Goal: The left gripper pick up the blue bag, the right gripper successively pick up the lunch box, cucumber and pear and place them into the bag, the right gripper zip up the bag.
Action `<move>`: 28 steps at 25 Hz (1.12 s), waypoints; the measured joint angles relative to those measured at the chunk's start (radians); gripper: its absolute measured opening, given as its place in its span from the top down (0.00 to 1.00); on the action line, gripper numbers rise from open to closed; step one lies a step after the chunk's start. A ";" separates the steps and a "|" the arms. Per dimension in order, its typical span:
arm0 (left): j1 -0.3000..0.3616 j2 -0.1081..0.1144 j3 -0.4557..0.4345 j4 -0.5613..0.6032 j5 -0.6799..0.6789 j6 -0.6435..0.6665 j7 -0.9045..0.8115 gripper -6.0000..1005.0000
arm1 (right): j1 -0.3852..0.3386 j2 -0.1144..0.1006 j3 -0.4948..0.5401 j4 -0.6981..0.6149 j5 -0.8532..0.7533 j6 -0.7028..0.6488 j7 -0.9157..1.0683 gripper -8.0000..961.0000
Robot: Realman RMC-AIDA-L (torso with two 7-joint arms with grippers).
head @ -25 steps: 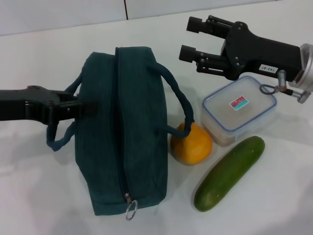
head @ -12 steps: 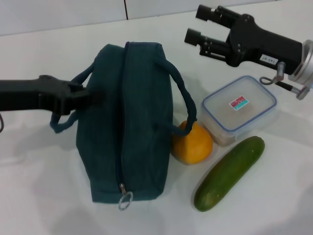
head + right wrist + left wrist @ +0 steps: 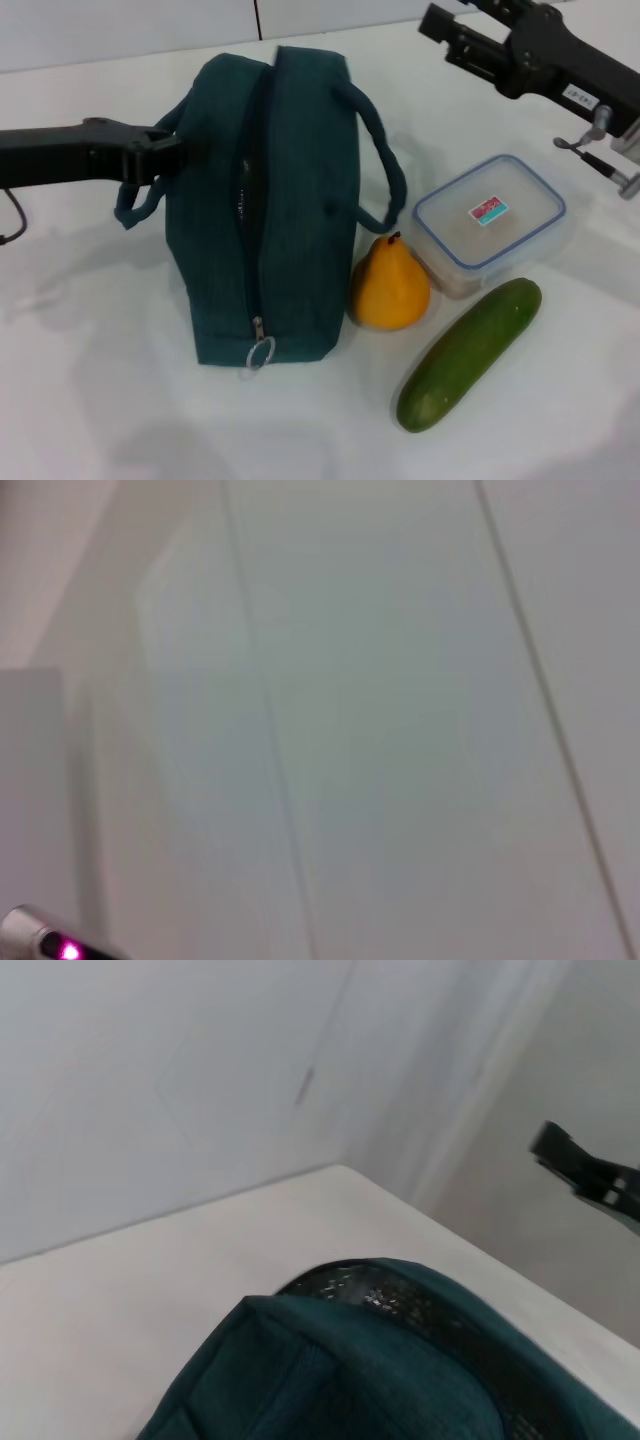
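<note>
The blue bag (image 3: 300,200) stands in the middle of the white table, zip side up, with the silver ring pull (image 3: 260,352) at its near end. My left gripper (image 3: 165,155) comes in from the left and is shut on the cloth of the bag's left side (image 3: 135,205), holding the bag up. The bag's top also shows in the left wrist view (image 3: 350,1380). The pear (image 3: 390,285) stands against the bag's right side. The lunch box (image 3: 490,220) lies right of it, and the cucumber (image 3: 470,352) lies in front. My right gripper (image 3: 458,14) is open and empty, high above and behind the lunch box.
The table (image 3: 90,380) is white with a pale wall behind it. The right gripper shows far off in the left wrist view (image 3: 590,1175). The right wrist view shows only wall panels and a small lit metal part (image 3: 50,942).
The left gripper has pulled the bag away by the cloth of its side. The right gripper has risen and drawn back to the upper right. The pear now shows fully.
</note>
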 joint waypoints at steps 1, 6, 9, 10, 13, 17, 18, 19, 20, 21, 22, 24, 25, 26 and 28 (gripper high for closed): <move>0.000 -0.001 0.002 -0.015 -0.007 -0.016 0.000 0.94 | -0.005 0.001 0.001 0.024 0.022 0.001 -0.010 0.25; 0.005 -0.001 0.004 -0.084 -0.071 -0.033 0.056 0.95 | -0.052 0.000 0.002 0.092 0.116 -0.018 0.007 0.25; 0.018 -0.002 0.004 -0.093 -0.109 -0.041 0.087 0.95 | -0.082 -0.011 0.003 0.106 0.141 -0.001 0.095 0.25; 0.023 -0.002 0.005 -0.107 -0.130 -0.047 0.102 0.95 | -0.088 -0.014 0.005 0.112 0.149 0.009 0.129 0.25; 0.023 -0.002 0.008 -0.153 -0.152 -0.055 0.127 0.95 | -0.111 -0.019 0.041 0.165 0.194 0.068 0.292 0.25; 0.021 -0.002 0.011 -0.164 -0.154 -0.059 0.135 0.95 | -0.138 -0.012 0.074 0.207 0.207 0.093 0.337 0.25; 0.021 -0.002 0.014 -0.164 -0.155 -0.059 0.135 0.95 | -0.141 -0.011 0.077 0.216 0.208 0.111 0.360 0.25; 0.021 -0.002 0.018 -0.164 -0.155 -0.059 0.135 0.95 | -0.144 -0.010 0.079 0.227 0.208 0.133 0.385 0.25; 0.020 -0.001 0.022 -0.164 -0.155 -0.060 0.135 0.95 | -0.146 -0.009 0.079 0.237 0.208 0.158 0.413 0.25; 0.019 -0.001 0.026 -0.164 -0.155 -0.061 0.135 0.95 | -0.147 -0.009 0.079 0.247 0.208 0.174 0.432 0.25; 0.019 -0.001 0.028 -0.164 -0.155 -0.063 0.135 0.95 | -0.148 -0.009 0.079 0.257 0.208 0.187 0.447 0.25; 0.019 -0.001 0.030 -0.165 -0.154 -0.067 0.136 0.95 | -0.154 -0.007 0.079 0.267 0.208 0.190 0.456 0.25; 0.019 -0.001 0.031 -0.165 -0.153 -0.069 0.136 0.95 | -0.157 -0.006 0.079 0.268 0.209 0.188 0.457 0.25; 0.019 -0.001 0.033 -0.165 -0.152 -0.070 0.136 0.95 | -0.161 -0.005 0.078 0.269 0.210 0.186 0.458 0.25; 0.019 -0.001 0.039 -0.166 -0.153 -0.070 0.136 0.95 | -0.166 -0.004 0.078 0.282 0.212 0.188 0.459 0.25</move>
